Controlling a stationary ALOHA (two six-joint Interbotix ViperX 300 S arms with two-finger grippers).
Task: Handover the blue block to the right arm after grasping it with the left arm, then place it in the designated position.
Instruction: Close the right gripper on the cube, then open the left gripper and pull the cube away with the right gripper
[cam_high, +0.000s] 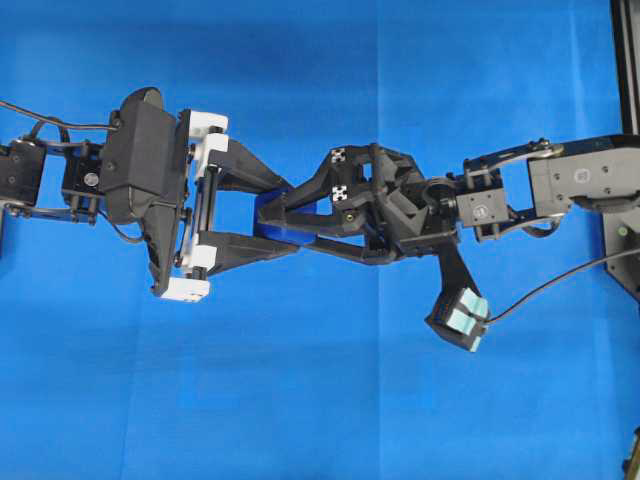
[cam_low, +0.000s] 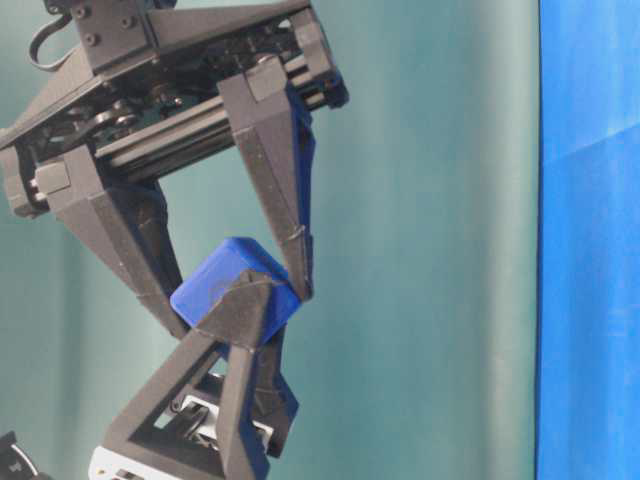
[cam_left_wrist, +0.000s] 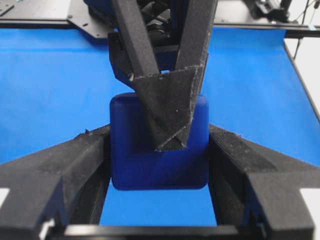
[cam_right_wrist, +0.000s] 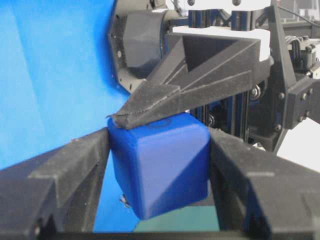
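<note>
Overhead view: the left gripper (cam_high: 270, 215) and the right gripper (cam_high: 285, 222) meet tip to tip above the blue cloth (cam_high: 320, 400), their fingers interleaved. The blue block (cam_high: 283, 234) sits at the crossing, partly hidden; several blue parts show around and between the black fingers.

Table-level view: the block (cam_low: 235, 290) hangs in mid-air, tilted on a corner. The right gripper (cam_low: 245, 290) comes down from above, the left gripper (cam_low: 240, 330) rises from below, and each has a finger against the cube.

Left wrist view: the left fingers (cam_left_wrist: 80, 165) press the block (cam_left_wrist: 150, 170) on its two side faces, pinching it. One right finger (cam_left_wrist: 167, 110) lies across the face turned to the camera.

Right wrist view: the right fingers (cam_right_wrist: 75, 165) stand against opposite faces of the block (cam_right_wrist: 160, 165), closed onto it as far as can be seen, while a left finger (cam_right_wrist: 165, 102) rests on top.

It looks like a stiff, light cube with rounded edges and smooth faces, so it could slip or twist if gripped near a corner; flat opposing faces are the place to hold it. Being a cube, it has no long axis; a face with a faint ring mark points up at the left finger.
</note>
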